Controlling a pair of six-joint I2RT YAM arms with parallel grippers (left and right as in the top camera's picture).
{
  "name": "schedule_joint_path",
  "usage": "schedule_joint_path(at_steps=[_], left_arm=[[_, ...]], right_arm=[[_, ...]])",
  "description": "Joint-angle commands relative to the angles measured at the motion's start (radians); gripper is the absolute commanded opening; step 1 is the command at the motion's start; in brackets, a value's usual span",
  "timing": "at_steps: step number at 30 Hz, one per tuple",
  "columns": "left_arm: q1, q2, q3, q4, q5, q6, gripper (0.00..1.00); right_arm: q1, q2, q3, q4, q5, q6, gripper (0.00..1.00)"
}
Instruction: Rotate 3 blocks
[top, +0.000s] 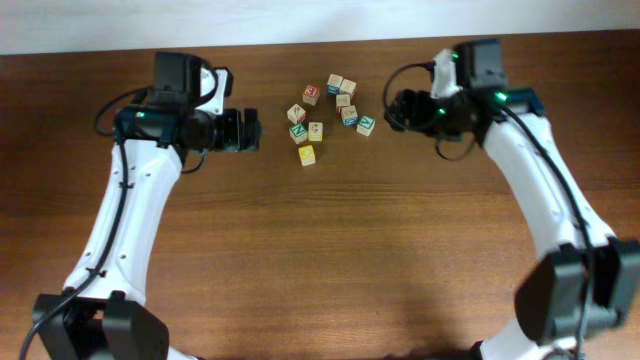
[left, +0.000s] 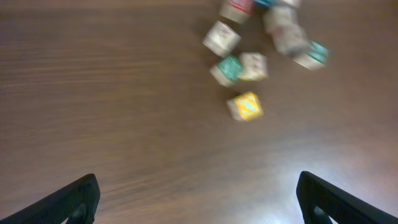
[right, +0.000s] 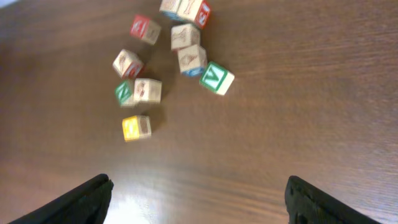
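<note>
Small wooden letter cubes lie in a loose cluster at the back middle of the table. Two of these blocks have green faces, one of them with a green letter (top: 366, 125) (right: 217, 78) (left: 313, 55). My left gripper (top: 256, 131) (left: 199, 202) hovers left of the cluster, open and empty. On the cluster's right, close to the green-letter block, my right gripper (top: 390, 110) (right: 199, 199) is open with nothing between its fingers.
A yellow-faced cube (top: 307, 155) (right: 136, 127) (left: 245, 106) sits at the cluster's near edge. Red-lettered cubes (top: 311, 94) (right: 145, 28) and plain pale cubes (top: 341, 86) lie among the others. Bare brown tabletop (top: 330, 250) extends toward the front.
</note>
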Motion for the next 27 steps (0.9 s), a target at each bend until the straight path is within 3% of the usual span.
schedule_joint_path(at_steps=[1, 5, 14, 18, 27], left_arm=[[-0.040, 0.010, 0.038, -0.004, -0.280, -0.161, 0.99], [-0.040, 0.048, 0.038, -0.006, -0.298, -0.216, 0.99], [-0.040, 0.161, 0.038, -0.002, -0.292, -0.250, 0.97], [-0.040, 0.184, 0.038, -0.001, -0.285, -0.250, 0.97], [-0.040, 0.187, 0.038, 0.005, -0.285, -0.250, 0.97]], right_arm=[[0.060, 0.128, 0.159, 0.002, 0.105, 0.126, 0.86], [0.104, 0.258, 0.264, 0.013, 0.175, 0.193, 0.81], [0.140, 0.391, 0.265, 0.111, 0.257, 0.272, 0.70], [0.145, 0.446, 0.265, 0.133, 0.266, 0.275, 0.61], [0.145, 0.521, 0.265, 0.149, 0.280, 0.254, 0.53]])
